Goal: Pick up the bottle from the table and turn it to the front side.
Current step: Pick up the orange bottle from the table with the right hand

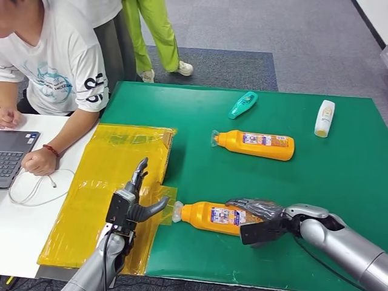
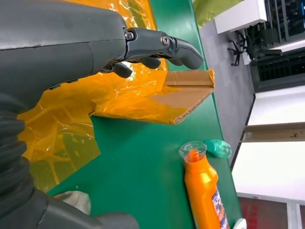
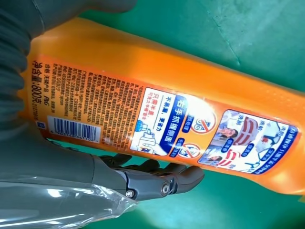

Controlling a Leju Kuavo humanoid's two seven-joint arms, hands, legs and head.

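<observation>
The right hand (image 1: 256,223) wraps its fingers around the base of the near orange plastic bottle (image 1: 215,216), which lies on the green table (image 1: 320,182). The left hand (image 1: 135,203) hovers empty, fingers spread, over yellow film-wrapped cardboard (image 1: 110,176).

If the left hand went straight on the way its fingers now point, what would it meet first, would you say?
Probably the raised cardboard flap wrapped in yellow film: the left hand is open and aimed along the film toward it. Depth is unclear, so it might pass just above it.

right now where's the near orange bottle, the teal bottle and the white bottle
near orange bottle (image 1: 215,216), head view, on its label mid-body
teal bottle (image 1: 243,104), head view, middle of its body
white bottle (image 1: 324,117), head view, middle of its body
</observation>
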